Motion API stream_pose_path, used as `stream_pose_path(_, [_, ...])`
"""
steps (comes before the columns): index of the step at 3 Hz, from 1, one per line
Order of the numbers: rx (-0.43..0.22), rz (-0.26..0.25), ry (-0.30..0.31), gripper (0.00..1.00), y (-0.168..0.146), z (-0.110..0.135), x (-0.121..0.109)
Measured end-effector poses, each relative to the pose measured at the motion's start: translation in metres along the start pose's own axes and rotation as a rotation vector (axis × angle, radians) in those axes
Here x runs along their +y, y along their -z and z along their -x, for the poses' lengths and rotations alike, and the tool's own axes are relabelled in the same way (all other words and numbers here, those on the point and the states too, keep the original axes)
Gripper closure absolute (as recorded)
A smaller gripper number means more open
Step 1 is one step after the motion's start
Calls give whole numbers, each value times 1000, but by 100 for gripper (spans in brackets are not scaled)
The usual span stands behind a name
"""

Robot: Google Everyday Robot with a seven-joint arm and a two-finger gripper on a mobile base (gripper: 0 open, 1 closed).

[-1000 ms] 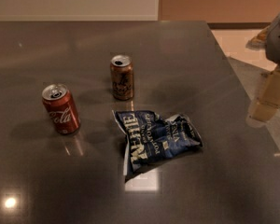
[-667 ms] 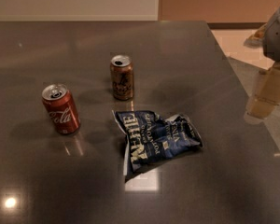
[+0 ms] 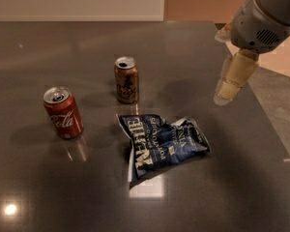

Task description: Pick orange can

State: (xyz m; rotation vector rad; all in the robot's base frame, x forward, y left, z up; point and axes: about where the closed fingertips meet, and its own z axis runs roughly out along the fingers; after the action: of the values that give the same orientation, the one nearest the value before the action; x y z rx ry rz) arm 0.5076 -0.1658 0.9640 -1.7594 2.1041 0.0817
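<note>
The orange can [image 3: 126,79] stands upright on the dark table [image 3: 48,187], a little left of centre and towards the back. It is copper-brown with a silver top and dark script on its side. My gripper [image 3: 230,79] hangs above the table's right side, well to the right of the can and higher than it. It holds nothing and is apart from every object.
A red Coca-Cola can [image 3: 63,112] stands upright left of and nearer than the orange can. A crumpled blue chip bag [image 3: 159,141] lies flat just in front of the orange can. The table's right edge [image 3: 273,129] runs close beyond the gripper.
The arm has moved left, from the right border in over the table's right side, and sits at about the same height. The cans and bag have not moved.
</note>
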Motion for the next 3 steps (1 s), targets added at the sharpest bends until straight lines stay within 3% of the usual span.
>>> stream_pose_path(1, [-87, 26, 62, 0, -32, 38, -18])
stream_pose_path(3, [-234, 92, 162, 0, -81, 115, -28])
